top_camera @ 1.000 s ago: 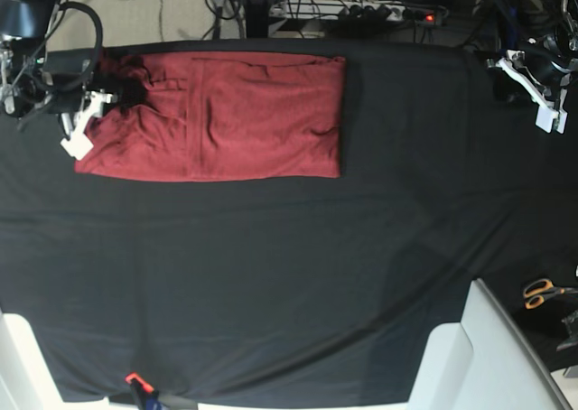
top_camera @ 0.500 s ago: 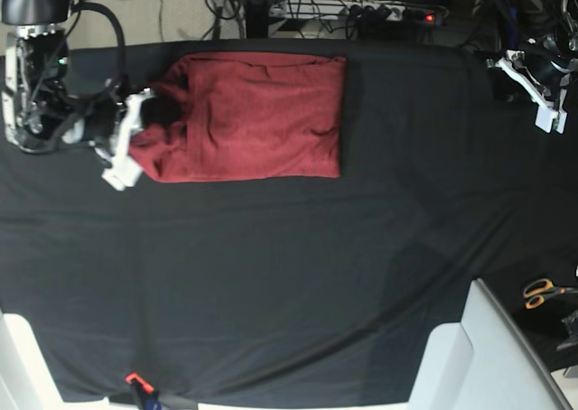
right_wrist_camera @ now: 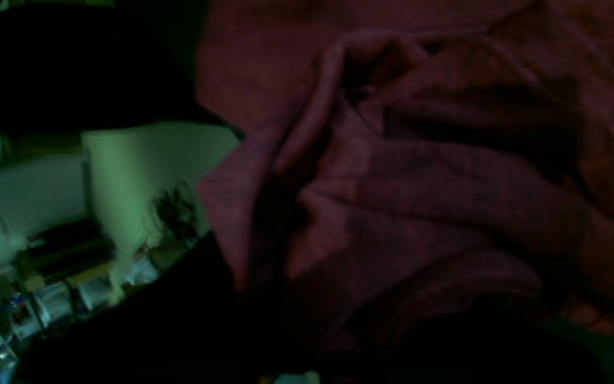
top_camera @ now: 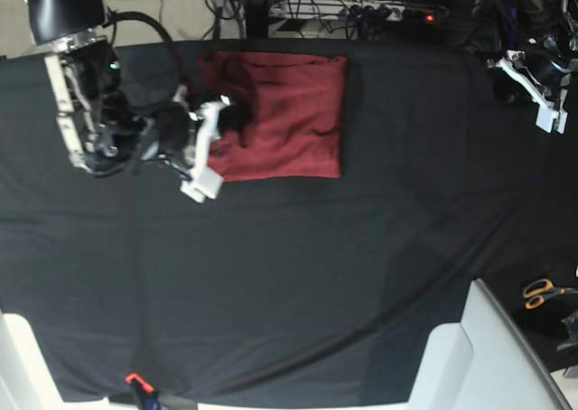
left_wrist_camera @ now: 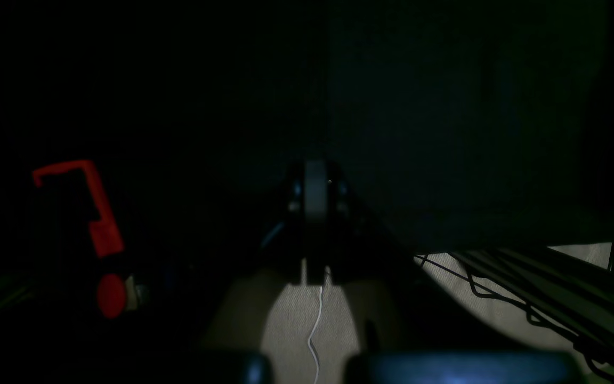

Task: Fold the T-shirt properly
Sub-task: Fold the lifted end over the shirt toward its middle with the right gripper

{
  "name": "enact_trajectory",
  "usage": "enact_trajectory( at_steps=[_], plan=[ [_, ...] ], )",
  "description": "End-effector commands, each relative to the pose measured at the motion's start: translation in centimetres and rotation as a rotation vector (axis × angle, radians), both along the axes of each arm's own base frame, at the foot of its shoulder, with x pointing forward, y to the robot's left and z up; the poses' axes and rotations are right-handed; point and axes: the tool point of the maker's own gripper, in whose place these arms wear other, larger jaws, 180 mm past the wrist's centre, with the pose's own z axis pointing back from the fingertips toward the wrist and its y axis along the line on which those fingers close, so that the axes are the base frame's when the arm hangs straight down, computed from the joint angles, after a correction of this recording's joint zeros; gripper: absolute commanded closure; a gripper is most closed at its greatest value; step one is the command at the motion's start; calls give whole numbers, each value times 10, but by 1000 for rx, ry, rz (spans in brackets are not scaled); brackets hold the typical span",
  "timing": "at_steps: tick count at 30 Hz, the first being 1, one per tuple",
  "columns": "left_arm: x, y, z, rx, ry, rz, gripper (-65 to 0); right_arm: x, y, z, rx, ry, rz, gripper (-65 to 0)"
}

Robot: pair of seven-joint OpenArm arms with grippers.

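T-shirt (top_camera: pixel 289 112) left edge behind right end effector (top_camera: pixel 215 121)

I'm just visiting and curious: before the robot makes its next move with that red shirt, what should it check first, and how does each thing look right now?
1. Right gripper shut on the T-shirt edge: ok.
2. Lifted edge carried over the shirt body: ok, it is partway across.
3. Far edge lying straight on the black tablecloth: ok.
4. Cloth near the gripper smooth: not ok, bunched in the right wrist view.
5. Left gripper clear of the shirt: ok, parked at the table's edge.
6. Scissors out of the way: ok.
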Motion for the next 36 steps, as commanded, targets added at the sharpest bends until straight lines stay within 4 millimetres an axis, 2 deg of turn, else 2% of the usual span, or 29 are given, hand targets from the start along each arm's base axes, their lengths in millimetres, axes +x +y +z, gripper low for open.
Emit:
enact_trajectory(
  at_steps=[1, 4, 11, 33, 36],
  plan=[
    [7, 6, 10, 15, -36, -5, 0, 9, 6, 9, 28, -20, -19, -2],
    [7, 6, 10, 15, -34, -6, 0, 15, 10, 9, 18, 6, -68, -2],
    [7, 6, 10, 14, -34, -8, 0, 24, 3, 0, -21, 86, -173, -2],
    [7, 8, 12, 20, -36, -6, 0, 21, 0, -5, -50, 151, -227, -2],
    [7, 9, 12, 21, -36, -4, 0, 10, 13, -7, -53, 156, -177, -2]
  ],
)
